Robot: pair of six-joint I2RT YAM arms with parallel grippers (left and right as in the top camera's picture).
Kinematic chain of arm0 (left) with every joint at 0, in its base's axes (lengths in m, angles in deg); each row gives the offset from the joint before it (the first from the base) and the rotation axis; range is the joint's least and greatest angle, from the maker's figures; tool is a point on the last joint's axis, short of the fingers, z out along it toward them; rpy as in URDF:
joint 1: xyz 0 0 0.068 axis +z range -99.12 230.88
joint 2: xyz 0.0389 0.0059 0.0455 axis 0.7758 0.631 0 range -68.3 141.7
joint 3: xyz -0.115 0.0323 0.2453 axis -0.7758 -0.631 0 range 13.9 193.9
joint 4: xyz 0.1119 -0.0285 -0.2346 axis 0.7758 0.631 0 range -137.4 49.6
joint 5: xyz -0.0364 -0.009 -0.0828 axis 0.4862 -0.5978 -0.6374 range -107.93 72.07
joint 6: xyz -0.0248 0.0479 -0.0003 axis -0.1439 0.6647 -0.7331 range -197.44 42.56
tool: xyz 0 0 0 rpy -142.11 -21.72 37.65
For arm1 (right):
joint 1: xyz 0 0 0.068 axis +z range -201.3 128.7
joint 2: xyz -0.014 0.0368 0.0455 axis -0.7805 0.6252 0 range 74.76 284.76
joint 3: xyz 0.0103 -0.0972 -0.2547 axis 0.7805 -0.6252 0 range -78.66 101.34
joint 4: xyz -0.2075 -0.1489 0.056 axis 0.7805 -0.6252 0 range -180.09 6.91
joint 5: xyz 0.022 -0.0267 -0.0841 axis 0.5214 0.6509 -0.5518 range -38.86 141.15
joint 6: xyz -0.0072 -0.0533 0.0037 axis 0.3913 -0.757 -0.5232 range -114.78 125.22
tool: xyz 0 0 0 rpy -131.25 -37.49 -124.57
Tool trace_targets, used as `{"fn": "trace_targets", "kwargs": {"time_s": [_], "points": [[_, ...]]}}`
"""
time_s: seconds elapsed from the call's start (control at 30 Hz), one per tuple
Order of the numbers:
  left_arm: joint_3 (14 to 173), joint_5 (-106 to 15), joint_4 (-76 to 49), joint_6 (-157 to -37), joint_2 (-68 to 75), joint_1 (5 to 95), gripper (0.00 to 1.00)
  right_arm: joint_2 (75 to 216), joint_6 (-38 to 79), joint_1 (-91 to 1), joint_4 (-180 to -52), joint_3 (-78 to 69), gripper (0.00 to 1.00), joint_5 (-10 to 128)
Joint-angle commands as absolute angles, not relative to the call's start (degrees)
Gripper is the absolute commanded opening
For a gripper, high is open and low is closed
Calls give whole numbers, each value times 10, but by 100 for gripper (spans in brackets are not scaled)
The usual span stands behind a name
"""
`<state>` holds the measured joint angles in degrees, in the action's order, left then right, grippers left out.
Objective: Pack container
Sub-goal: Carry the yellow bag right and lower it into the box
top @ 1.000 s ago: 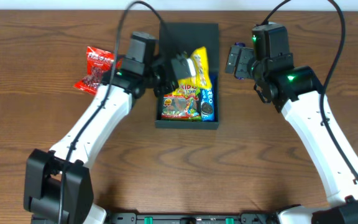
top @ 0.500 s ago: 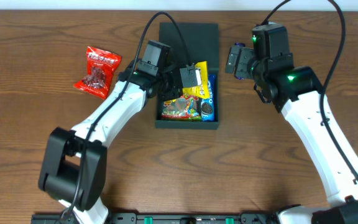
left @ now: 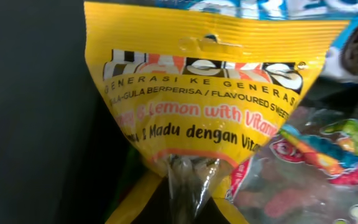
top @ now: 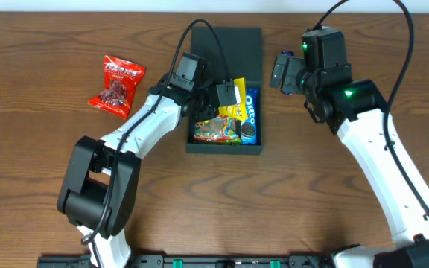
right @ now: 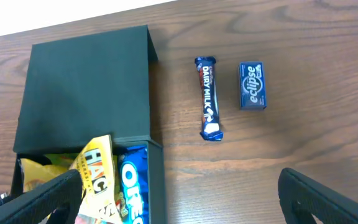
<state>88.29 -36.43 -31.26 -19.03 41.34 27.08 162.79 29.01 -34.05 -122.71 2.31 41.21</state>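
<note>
Left gripper (top: 228, 94) is clamped shut on the middle of the yellow Hacks bag (left: 204, 93), holding it over the far half of the container (top: 224, 147). The container sits mid-table between the 2 arms, with its lid (top: 226, 48) flipped open on the far side. I can't tell if the bag is resting on anything yet.

What I'd worry about:
- The bag looks tilted, leaning over the gummies (top: 213, 128) and the Oreo pack (top: 250, 115). Let go like that and it probably sits propped up high, and then the lid won't close flat.
- It's close to the wall, so a sloppy drop could leave a corner hanging over the rim.
- Right gripper (top: 279, 72) hangs wide open and empty just beside the container's right wall. If it dives in while the left one is over the box, they could bump.

Readable stuff:
- Hacks bag: "GENERASI KE GENERAS", "GULA-GULA BERPERISA / FLAVOURED SWEET", "Lemon with Vitam", "Madu dengan".
- Blue pack: "OREO".
- On the table right of the lid: a "DAIRY MILK" bar (right: 209, 98) and an "eclipse" box (right: 252, 85), 2 items not packed yet.
- Red bag (top: 116, 85) way off left: print too small to read.
</note>
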Motion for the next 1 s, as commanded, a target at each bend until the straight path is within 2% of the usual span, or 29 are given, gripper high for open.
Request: {"fn": "trace_targets", "kwargs": {"time_s": [0.0, 0.13, 0.2, 0.23, 0.27, 0.37, 0.43, 0.77, 0.97], "points": [[891, -327, -318, -187, 433, 273, 7, 1627, 283, -345, -1228, 28, 99, 405], [891, -323, -318, -187, 439, 273, 8, 1627, 283, -345, -1228, 28, 99, 405], [891, -323, -323, -187, 439, 272, 15, 1627, 283, -345, -1228, 28, 99, 405], [891, -323, -327, -187, 439, 271, 23, 1627, 283, -345, -1228, 28, 99, 405], [891, -323, -331, -187, 438, 271, 37, 1627, 283, -345, -1228, 28, 99, 405], [891, -322, -350, -194, 433, 271, 57, 1627, 283, -345, -1228, 28, 99, 405], [891, -311, -371, -209, 425, 271, 97, 1627, 283, -345, -1228, 28, 99, 405], [891, -221, -398, -239, 317, 272, 95, 1627, 283, -345, -1228, 28, 99, 405], [891, -213, -374, -273, 253, 276, 95, 1627, 283, -345, -1228, 28, 99, 405]]}}
